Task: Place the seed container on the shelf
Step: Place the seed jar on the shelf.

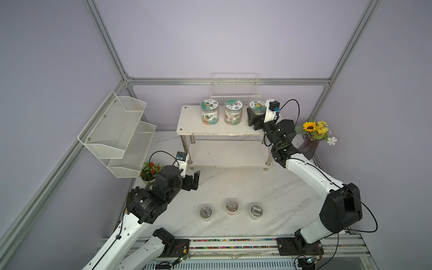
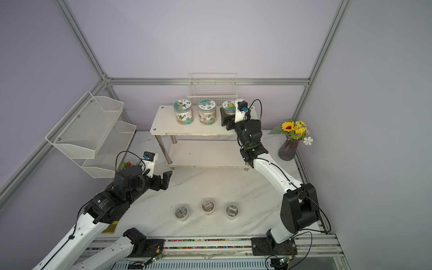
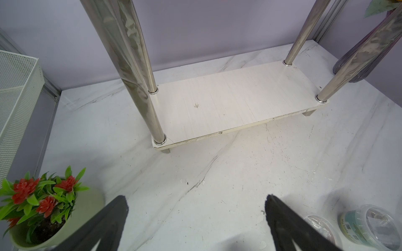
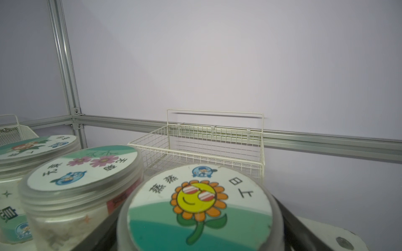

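Below, marbled white tabletop [image 1: 233, 184], lilac walls [image 1: 222, 35]; left hand [image 1: 196, 180] agape, right hand [image 1: 256, 117] tight around seed container [image 1: 256, 105] atop shelf [image 1: 191, 126].

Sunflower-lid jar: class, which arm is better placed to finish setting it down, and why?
Right: the right gripper grips the sunflower-lid jar on the shelf; the left gripper hangs open over the table.

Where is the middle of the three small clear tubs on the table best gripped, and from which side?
Probably by its round side wall, from above, with one finger on the shelf side and one on the robot side: the middle tub stands upright, and the left tub and right tub flank it.
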{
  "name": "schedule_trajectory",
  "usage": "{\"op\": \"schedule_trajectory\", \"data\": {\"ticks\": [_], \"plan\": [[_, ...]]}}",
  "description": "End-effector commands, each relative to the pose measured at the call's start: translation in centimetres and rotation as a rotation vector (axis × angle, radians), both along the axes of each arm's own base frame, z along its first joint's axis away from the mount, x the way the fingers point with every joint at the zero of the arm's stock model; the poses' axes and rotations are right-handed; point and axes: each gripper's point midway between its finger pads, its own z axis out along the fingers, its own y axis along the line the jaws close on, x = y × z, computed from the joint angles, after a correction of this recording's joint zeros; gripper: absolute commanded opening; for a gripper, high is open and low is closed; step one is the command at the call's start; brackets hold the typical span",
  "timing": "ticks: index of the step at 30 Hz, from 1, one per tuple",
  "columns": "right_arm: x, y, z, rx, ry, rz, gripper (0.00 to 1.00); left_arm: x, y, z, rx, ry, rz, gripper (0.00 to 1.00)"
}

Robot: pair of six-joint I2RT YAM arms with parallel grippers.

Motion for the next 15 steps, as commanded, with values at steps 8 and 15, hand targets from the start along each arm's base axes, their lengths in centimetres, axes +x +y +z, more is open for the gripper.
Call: {"op": "schedule_trajectory", "data": {"ticks": [8,15], "plan": [[0.30,0.08,1.42,0.009,-0.038,0.010,0.66,0.58,-0.22,1.14,-0.023,-0.044,-0.007,1.00],[0.28,0.08,1.36,0.010,-0.036,0.011,0.68,0.57,-0.15,0.95,-0.020,-0.039,-0.007,0.99]]}}
